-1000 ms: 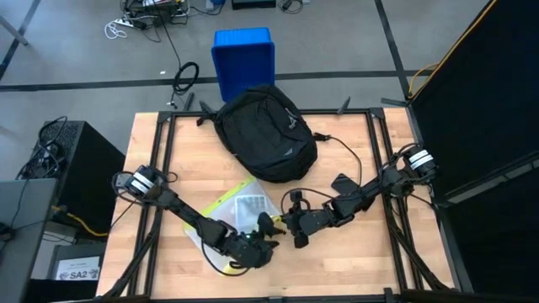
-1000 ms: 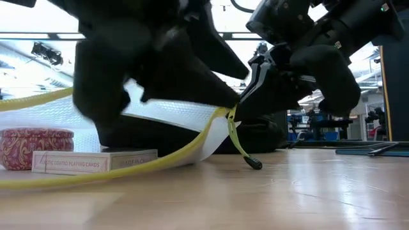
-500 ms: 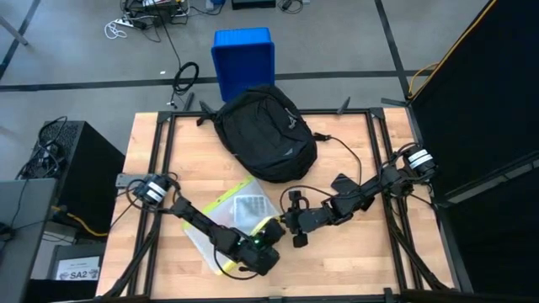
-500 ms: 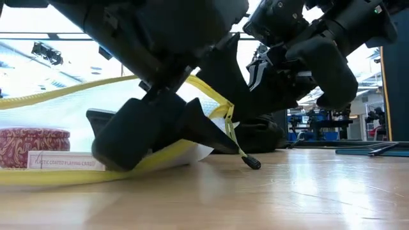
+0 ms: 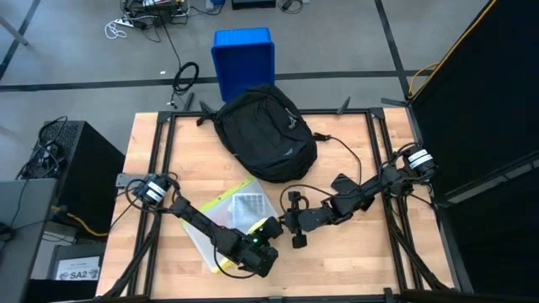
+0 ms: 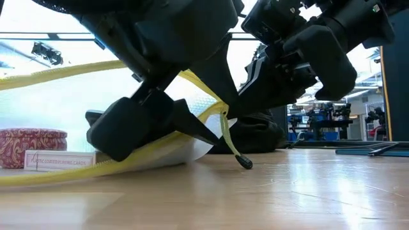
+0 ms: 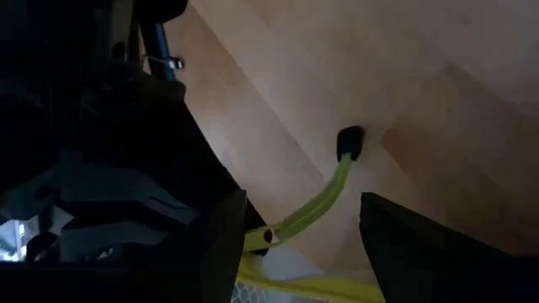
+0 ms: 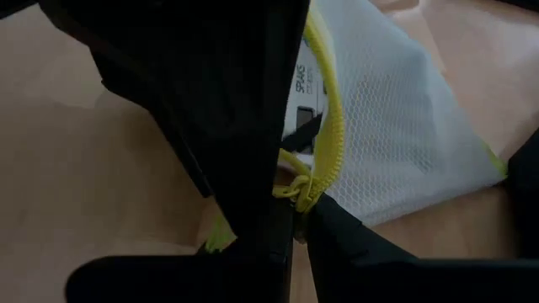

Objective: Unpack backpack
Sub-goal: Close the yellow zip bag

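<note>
We have the backpack [image 5: 265,133] lying at the far side of the counter [image 5: 354,261], well apart from where both arms work near the front edge. Between them lies a white mesh pouch [image 5: 240,210] edged with a yellow zip.

Our right pincer [image 8: 290,202] is pressed together on the yellow zip edge [image 8: 324,126] of the pouch, at the corner nearest it. Our left pincer [image 7: 299,223] is spread, hanging low over the pouch's front corner with its fingers either side of the yellow pull cord [image 7: 316,202], which ends in a small black tab [image 7: 349,143] resting on the wood. It holds nothing.

In the low view, a red patterned tin [image 6: 32,144] and a box of playing cards [image 6: 57,160] sit under or behind the lifted mesh; we cannot tell which.

What could go wrong from here, as we judge it:
- The left pincer may close on air or on mesh, because the cord is thin and limp.
- If we pull the cord while the right grip is only on a fold of the zip edge, the pouch may slide or slip free instead of opening.
- Two wrists this close could knock together.
- Dragging the pouch could push the tin and cards toward the counter's edge.
</note>
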{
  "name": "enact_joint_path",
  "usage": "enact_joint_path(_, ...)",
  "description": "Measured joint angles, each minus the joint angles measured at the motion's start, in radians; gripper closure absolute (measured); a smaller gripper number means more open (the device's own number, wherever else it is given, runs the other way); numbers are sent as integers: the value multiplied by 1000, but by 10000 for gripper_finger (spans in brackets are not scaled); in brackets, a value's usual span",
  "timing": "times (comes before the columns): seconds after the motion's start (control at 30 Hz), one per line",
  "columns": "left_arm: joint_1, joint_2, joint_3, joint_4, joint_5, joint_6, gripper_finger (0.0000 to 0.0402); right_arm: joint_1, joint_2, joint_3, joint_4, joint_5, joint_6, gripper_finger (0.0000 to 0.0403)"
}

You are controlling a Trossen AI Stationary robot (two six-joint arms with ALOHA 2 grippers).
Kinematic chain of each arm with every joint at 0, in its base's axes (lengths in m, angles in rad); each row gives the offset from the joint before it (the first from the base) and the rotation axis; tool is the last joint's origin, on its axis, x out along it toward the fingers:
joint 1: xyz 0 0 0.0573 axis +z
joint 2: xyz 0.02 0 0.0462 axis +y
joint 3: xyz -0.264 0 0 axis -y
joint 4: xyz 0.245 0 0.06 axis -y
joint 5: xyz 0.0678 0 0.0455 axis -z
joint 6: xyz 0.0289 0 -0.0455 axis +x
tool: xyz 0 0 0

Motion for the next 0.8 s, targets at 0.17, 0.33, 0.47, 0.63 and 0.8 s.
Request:
enact_joint_path(0.17,0,0,0,-7,-21,21,199,-1,0,0,13,-1,2,403)
enact_joint_path(0.33,1,0,0,-9,-25,22,200,-2,0,0,22,-4,2,403)
enact_joint_path(0.47,5,0,0,-8,-30,22,211,-2,0,0,25,-6,3,403)
enact_joint_path(0.63,9,0,0,-5,-35,22,240,-12,0,-1,28,-23,26,403)
enact_joint_path(0.8,9,0,0,2,-38,-3,274,-20,0,-1,32,-37,27,403)
